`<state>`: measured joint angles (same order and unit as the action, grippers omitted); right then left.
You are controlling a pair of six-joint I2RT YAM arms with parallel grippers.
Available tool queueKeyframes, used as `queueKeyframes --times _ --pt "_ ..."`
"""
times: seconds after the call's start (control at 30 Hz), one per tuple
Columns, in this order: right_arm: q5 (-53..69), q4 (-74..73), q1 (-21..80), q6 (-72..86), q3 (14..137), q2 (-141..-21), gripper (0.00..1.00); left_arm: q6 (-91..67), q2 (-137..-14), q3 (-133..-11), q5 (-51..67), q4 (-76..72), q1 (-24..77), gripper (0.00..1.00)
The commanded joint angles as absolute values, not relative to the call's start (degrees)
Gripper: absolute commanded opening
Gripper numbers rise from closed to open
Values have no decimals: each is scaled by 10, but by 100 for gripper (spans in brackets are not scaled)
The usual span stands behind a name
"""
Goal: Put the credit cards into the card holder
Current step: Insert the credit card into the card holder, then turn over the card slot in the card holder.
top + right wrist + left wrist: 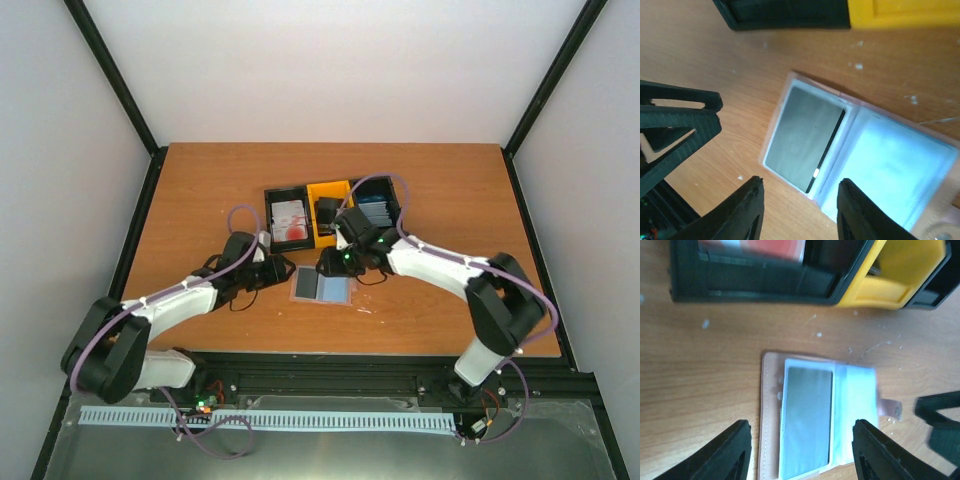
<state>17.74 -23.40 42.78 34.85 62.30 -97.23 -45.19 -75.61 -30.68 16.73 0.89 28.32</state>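
Left pincer (802, 452): open, both black fingers (735, 450) spread wide, nothing held.
Under left pincer: the left page of a pink-edged card holder with clear plastic sleeves (860, 390), lying open and flat on the worktop.
In that page: one dark grey rectangular card (807, 420), sitting inside the sleeve, squarely between the two fingers.
Right pincer (799, 210): open, holding nothing; it hangs over the far edge of the holder, close to the grey card's corner.
Pincers to each other: facing across the holder, left pincer on its left side, right pincer just above its middle; near, not touching.
Beyond both pincers: a row of three plastic bins, side by side.
Black bin (270, 212): ahead of the left pincer; white cards with red blotches (290, 228) inside.
Yellow bin (328, 190): ahead of the right pincer; a dark card (328, 212) inside.
Second black bin (940, 295): furthest right; blue cards (374, 213) inside.
Worktop (200, 200): brown wood grain, small white specks around the holder.
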Motion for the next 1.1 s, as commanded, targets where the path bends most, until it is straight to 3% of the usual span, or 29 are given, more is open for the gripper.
queueKeyframes --times 0.0,0.13,0.33,0.37,0.67,0.7,0.83,1.0,1.07 --pt "104 -249 423 352 590 -899 42 -432 -702 -308 103 13 288 58" --pt "125 -219 404 361 551 -884 45 -415 -658 -297 88 5 288 68" --pt "237 -131 378 380 502 -911 47 -410 -617 -280 90 -5 288 99" --pt "239 -128 377 383 501 -919 47 -409 -616 -280 96 -4 288 100" --pt "127 -204 377 392 507 -937 47 -418 -670 -277 188 -24 288 98" --pt "131 -200 377 391 503 -938 47 -422 -680 -277 195 -27 288 95" --pt "151 -189 378 385 509 -940 27 -428 -711 -277 216 -36 288 79" --pt "62 -247 389 362 546 -921 27 -427 -729 -279 223 -41 288 65" --pt "16 -274 400 357 566 -922 32 -427 -739 -282 227 -37 288 63"
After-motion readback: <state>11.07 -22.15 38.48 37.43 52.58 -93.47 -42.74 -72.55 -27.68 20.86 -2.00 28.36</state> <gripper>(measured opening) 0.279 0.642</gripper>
